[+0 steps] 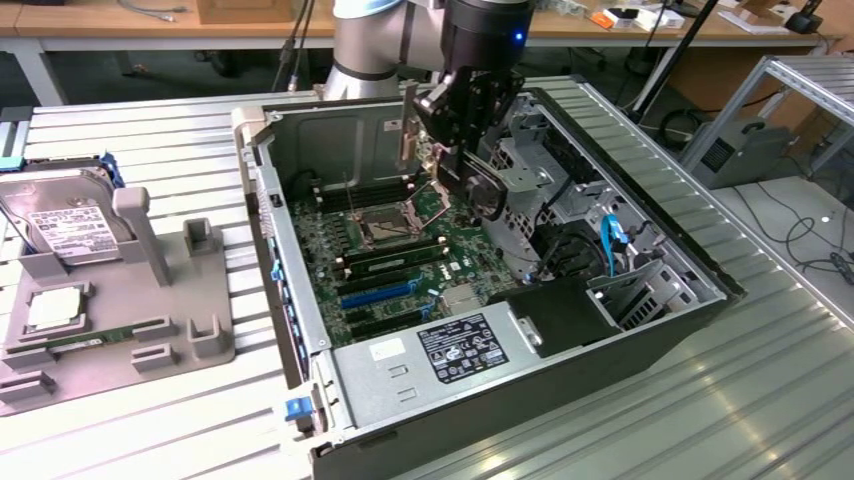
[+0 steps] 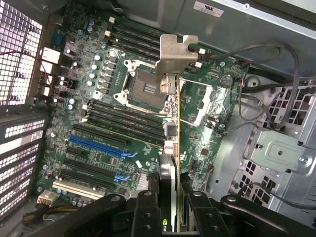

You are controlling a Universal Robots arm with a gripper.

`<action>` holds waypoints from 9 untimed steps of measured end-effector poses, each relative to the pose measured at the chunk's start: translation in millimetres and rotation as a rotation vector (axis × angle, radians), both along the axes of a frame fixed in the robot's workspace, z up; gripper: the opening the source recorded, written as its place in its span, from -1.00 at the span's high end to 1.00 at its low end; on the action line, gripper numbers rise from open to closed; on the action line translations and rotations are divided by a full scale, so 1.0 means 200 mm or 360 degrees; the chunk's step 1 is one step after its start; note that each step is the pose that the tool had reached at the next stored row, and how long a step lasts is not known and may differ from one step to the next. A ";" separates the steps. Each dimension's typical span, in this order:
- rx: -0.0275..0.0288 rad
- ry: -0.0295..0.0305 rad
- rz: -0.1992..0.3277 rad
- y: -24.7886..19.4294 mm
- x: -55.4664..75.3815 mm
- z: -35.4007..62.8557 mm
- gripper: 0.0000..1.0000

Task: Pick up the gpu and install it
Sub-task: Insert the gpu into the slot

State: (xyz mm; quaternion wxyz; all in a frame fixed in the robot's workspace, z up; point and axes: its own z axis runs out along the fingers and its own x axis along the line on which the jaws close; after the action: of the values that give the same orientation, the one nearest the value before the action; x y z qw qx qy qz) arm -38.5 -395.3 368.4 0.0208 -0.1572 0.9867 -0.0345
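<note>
Dark, thin, flat rectangular circuit card (the gpu (image 1: 427, 165) (image 2: 172, 128)) is hanging between my jaws. The jaws are pinching it on its two flat faces, partly spread to the card's thickness.

Wrist view: the card is showing edge-on, running away from my jaws. Its narrow silver metal bracket (image 2: 176, 49) is sitting at the far end and overlapping the square metal processor socket (image 2: 145, 86).

Exterior view: I am holding the card upright inside the open top of the black metal computer case (image 1: 641, 340). It is hovering above the green motherboard (image 1: 387, 255) (image 2: 98, 98), close to the socket (image 1: 380, 228) and just beside the grey perforated drive cage (image 1: 534, 180).

The card is not sitting in any slot. The long blue expansion slots (image 1: 378, 293) (image 2: 98, 143) are lying uncovered, between the socket and the silver boxy power supply with a black label (image 1: 427, 355).

My grey jointed arm (image 1: 387, 40) is reaching down into the case from the far side of the ribbed metal tabletop (image 1: 160, 420).

On the exterior view's left, well apart from the case, a grey moulded parts holder (image 1: 120, 330) is resting on the tabletop. It is carrying a silver boxy hard drive with a white label (image 1: 60, 225), which is leaning tilted in its cradle.
</note>
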 end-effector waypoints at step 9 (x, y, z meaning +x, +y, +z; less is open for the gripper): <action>-0.00002 0.00001 0.0058 0.000 0.00 0.000 0.47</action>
State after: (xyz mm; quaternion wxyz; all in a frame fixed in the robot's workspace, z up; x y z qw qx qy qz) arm -38.5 -395.3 368.5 0.0214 -0.1752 0.9837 -0.0342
